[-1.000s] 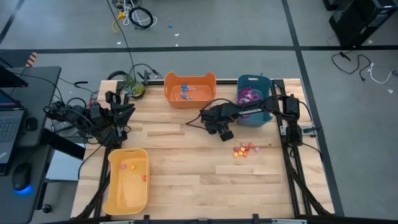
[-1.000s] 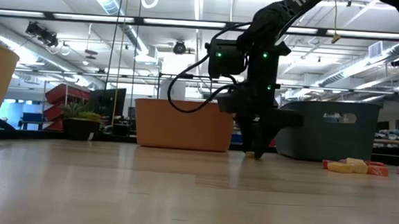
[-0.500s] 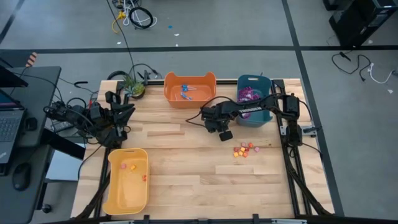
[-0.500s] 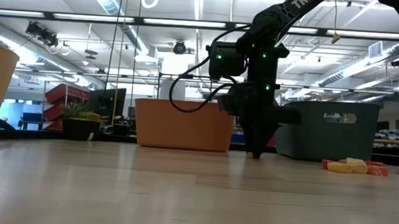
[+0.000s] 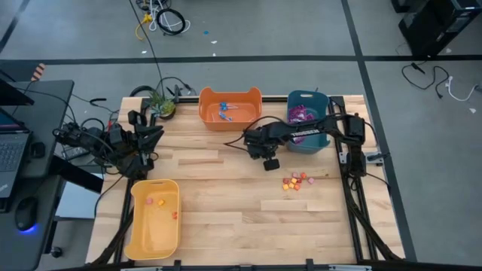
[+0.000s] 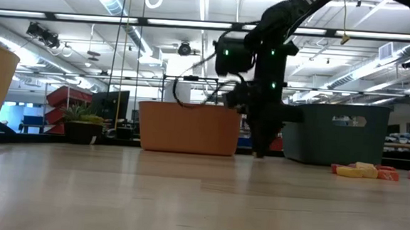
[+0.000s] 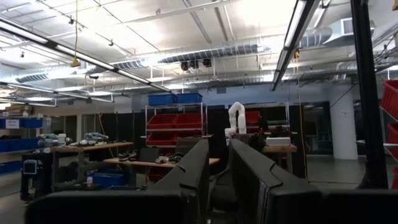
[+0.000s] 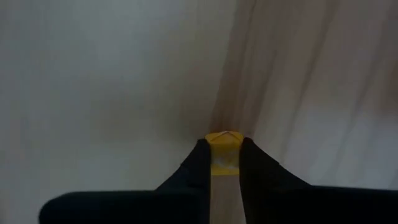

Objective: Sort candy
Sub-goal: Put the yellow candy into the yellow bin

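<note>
Orange bin holds blue lollipops; beside it, teal bin holds purple packets. Yellow bin, well away, holds few small pieces. Loose pieces lie near the teal bin. Right gripper pinches a yellow candy before the orange bin. Left gripper idles, slightly parted.

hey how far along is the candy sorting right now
Done: blue lollipops lie in the orange bin, purple packets in the teal bin, and a few small pieces in the yellow bin. In hand: the right gripper pinches a yellow candy low over the table. Left: a small pile of orange and red pieces. The left gripper waits at the table's left edge.
</note>
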